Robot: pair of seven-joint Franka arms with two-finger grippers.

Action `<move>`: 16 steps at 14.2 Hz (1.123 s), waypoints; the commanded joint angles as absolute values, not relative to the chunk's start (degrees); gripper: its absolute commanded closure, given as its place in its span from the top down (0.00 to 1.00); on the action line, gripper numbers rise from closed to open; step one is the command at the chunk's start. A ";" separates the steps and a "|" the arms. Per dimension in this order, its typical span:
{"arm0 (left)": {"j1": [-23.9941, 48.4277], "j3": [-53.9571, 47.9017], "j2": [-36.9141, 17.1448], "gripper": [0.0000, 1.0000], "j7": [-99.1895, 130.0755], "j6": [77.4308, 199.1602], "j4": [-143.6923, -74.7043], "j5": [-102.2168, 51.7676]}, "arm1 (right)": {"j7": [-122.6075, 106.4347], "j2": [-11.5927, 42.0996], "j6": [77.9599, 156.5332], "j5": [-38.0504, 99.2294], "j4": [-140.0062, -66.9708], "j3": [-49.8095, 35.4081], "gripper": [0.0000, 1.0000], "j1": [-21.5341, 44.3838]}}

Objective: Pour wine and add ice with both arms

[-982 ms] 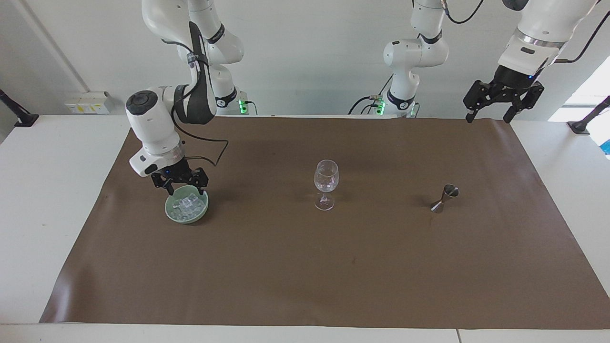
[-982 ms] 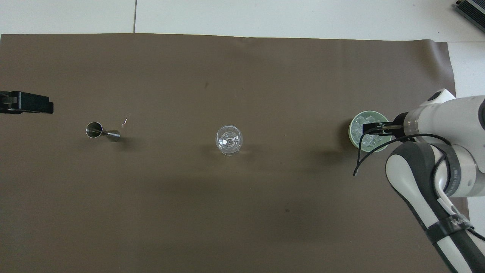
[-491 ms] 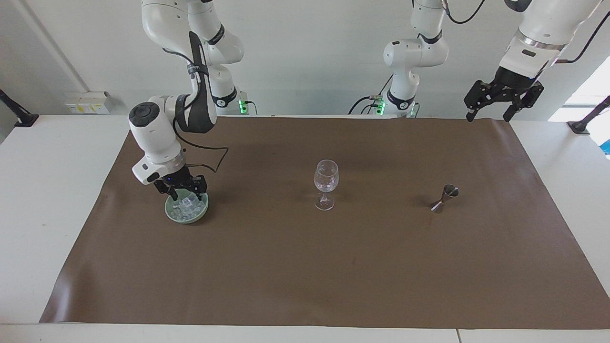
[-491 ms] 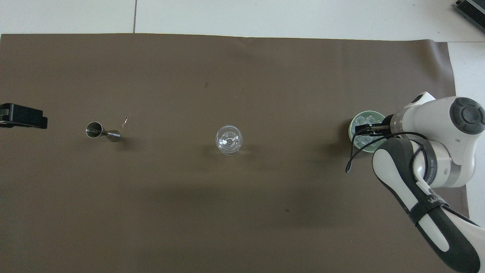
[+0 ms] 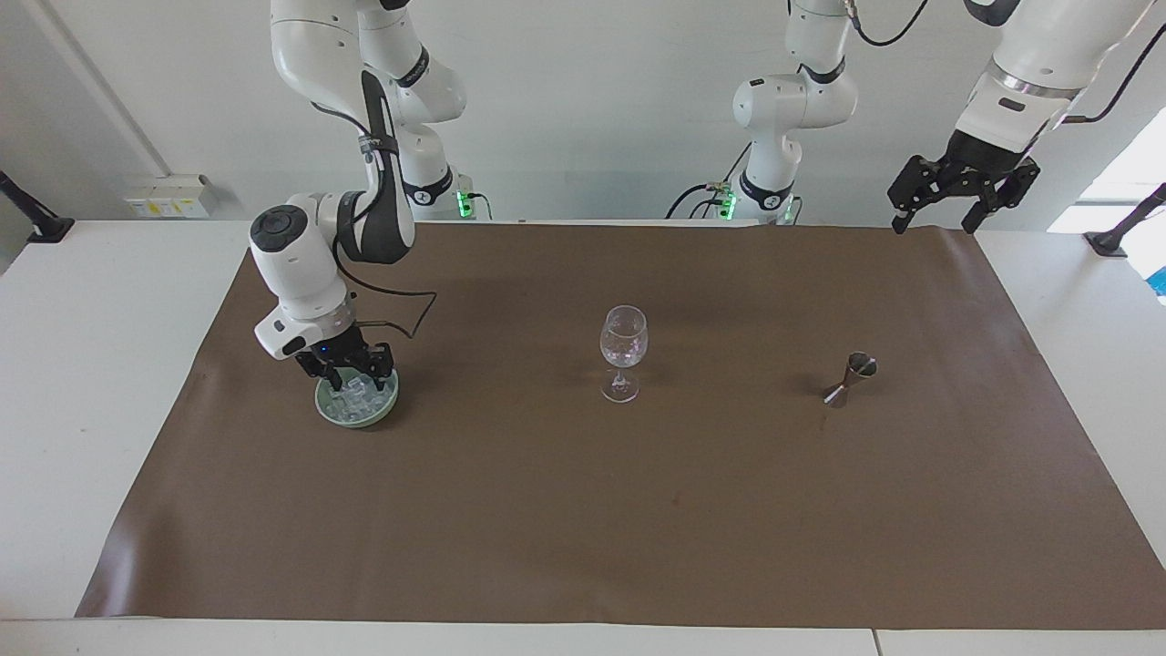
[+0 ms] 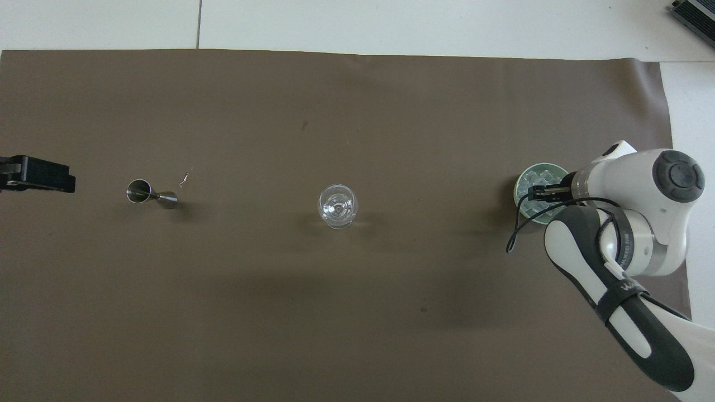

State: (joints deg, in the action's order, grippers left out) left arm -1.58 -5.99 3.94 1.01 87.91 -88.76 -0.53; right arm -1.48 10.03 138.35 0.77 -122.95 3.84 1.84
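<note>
A pale green bowl of ice sits at the right arm's end of the brown mat. My right gripper reaches down into the bowl among the cubes, and its hand hides the part of the bowl nearer the robots. A clear stemmed wine glass stands upright at mid-mat. My left gripper hangs open in the air over the mat's edge at the left arm's end and waits. Wine is out of view.
A small steel jigger stands on the mat between the glass and the left arm's end. The brown mat covers most of the white table. A black cable loops from the right wrist beside the bowl.
My right gripper has sunk lower into the bowl of ice, and its forearm has swung closer over it. The left gripper has drifted slightly while staying raised.
</note>
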 commanded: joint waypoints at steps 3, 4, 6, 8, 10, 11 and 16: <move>-2.19 -5.19 5.01 1.00 0.79 89.56 -89.74 -0.26 | -2.64 9.93 138.78 0.26 -123.31 3.52 0.47 1.05; -2.02 -5.10 4.92 1.00 0.88 89.39 -89.39 -0.18 | -2.55 9.93 138.78 0.26 -123.31 3.52 0.45 1.05; -0.62 -3.35 4.66 1.00 0.88 87.46 -88.77 0.00 | -2.55 9.93 138.69 0.26 -123.14 3.52 0.40 1.05; 2.53 -0.19 4.66 1.00 0.79 86.05 -88.07 0.26 | -2.46 10.02 137.64 0.26 -122.70 3.52 0.33 1.05; 2.90 0.61 4.66 1.00 0.70 85.08 -87.98 0.44 | -2.29 10.02 137.02 0.26 -122.17 3.52 0.29 1.05; 2.81 0.70 4.31 1.00 0.70 83.69 -87.28 0.44 | -2.29 10.02 137.02 0.26 -122.08 3.52 0.27 1.05; 3.08 0.53 4.48 1.00 0.79 82.10 -86.40 0.44 | -0.80 8.01 130.36 0.44 -119.45 3.43 0.16 1.14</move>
